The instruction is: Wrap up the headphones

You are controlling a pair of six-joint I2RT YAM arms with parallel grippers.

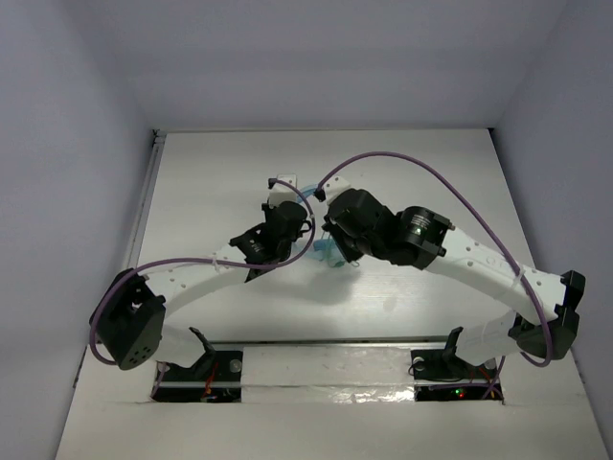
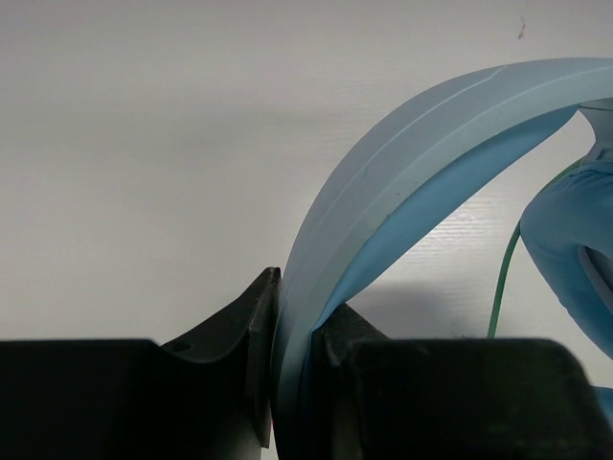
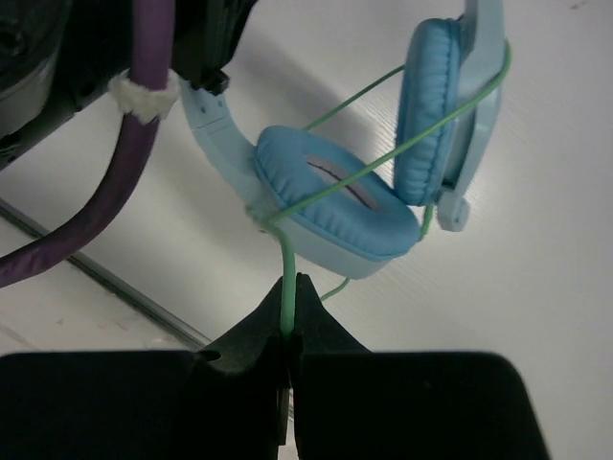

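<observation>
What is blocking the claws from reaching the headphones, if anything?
Nothing visible. The left claw is clamped on the headband of the headphones, and the right claw pinches their green cord.

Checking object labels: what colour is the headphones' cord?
The cord is pale green; the right wrist view shows it best.

Bright, even light from above; soft, faint shadows in the middle of the table (image 1: 402,172), sheen along its near edge. Wrist views blur close up.

The headphones (image 3: 335,206) sit between the left pincer (image 2: 299,307) and right pincer (image 3: 290,292), cord (image 3: 383,158) crossing both ear cups (image 3: 431,115).
</observation>
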